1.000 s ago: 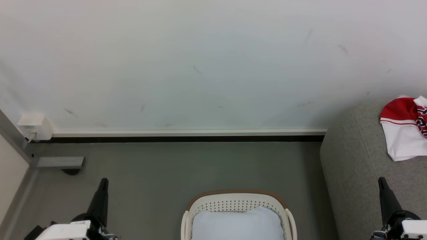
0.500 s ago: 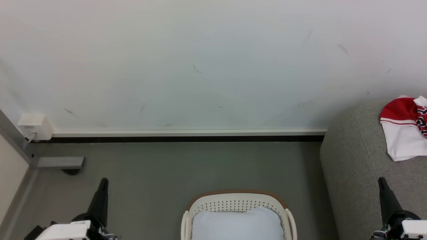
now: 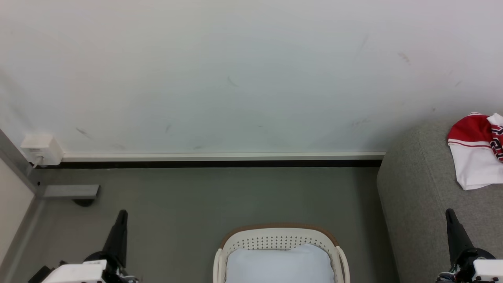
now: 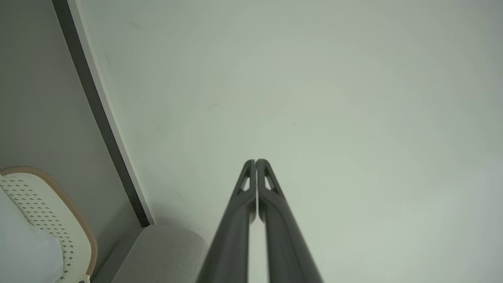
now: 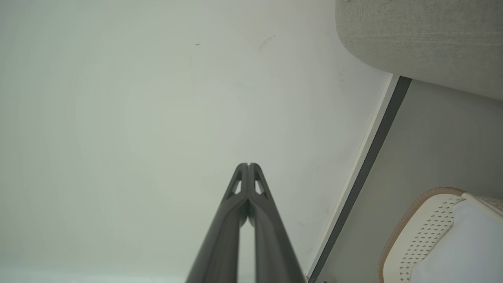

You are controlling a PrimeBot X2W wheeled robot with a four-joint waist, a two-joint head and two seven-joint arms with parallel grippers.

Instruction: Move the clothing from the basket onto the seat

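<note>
Count: 2 grippers, 1 basket, 1 seat, 1 jersey in view, 1 plain pale cloth.

Left gripper [image 4: 255, 162]: the two dark fingers [image 4: 239, 220] are pressed together at the tips, with only a thin slit lower down. Nothing is between them and they touch nothing. They point at the bare white wall [image 3: 235, 78].

Right gripper [image 5: 248, 165]: same state, tips together, empty, aimed at the wall. In the head view its tip shows in front of the seat's [image 3: 420, 188] grey fabric.

The basket [image 3: 279, 236] is cream with perforated sides and a brown woven rim. It stands on the grey floor [image 3: 216, 196] at the bottom edge of the head view, between the two grippers. The pale blue-white cloth [image 3: 279, 263] lies inside it; no red shows in the visible part.

The clothing [image 3: 475, 157] is one red-and-white jersey, crumpled on top of the seat and cut off by the right edge of the head view. The seat stands to the basket's right, with a strip of floor between them.

Writing: the jersey has black-and-white lettering on red, cut off at the frame edge and not readable. No brand is legible.

A small white box [image 3: 41, 149] is on the wall at far left, just above the skirting [image 3: 220, 156].
</note>
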